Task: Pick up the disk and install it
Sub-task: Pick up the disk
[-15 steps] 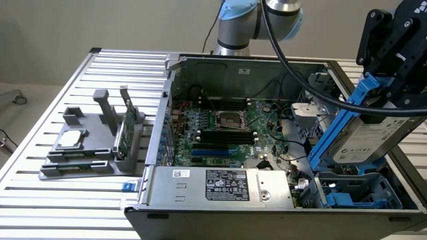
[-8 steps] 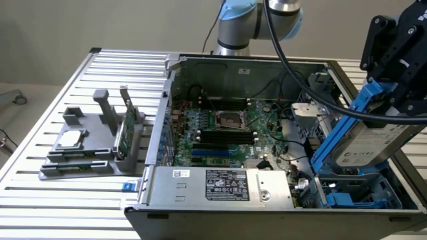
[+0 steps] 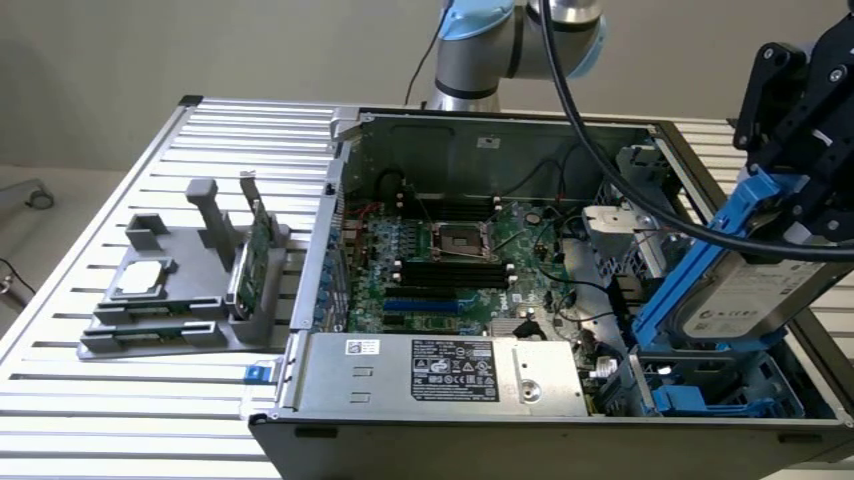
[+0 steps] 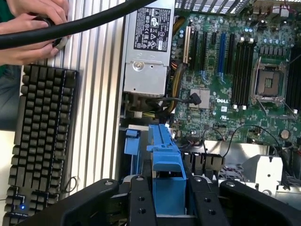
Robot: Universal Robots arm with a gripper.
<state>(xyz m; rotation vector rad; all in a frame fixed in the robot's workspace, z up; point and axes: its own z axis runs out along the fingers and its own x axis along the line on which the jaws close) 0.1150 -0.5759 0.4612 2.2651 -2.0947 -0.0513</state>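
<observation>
Black fingers (image 4: 141,205) around tilted disk (image 3: 754,290)

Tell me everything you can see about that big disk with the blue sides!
The disk is a silver-grey metal box with a white printed label and blue plastic side rails. It is tilted, its low end at the blue bay in the open computer case, on the exterior view's right. Black fingers clamp it at the top. Whether it touches the bay, I cannot tell.

Bright, even light; soft shadows
</observation>
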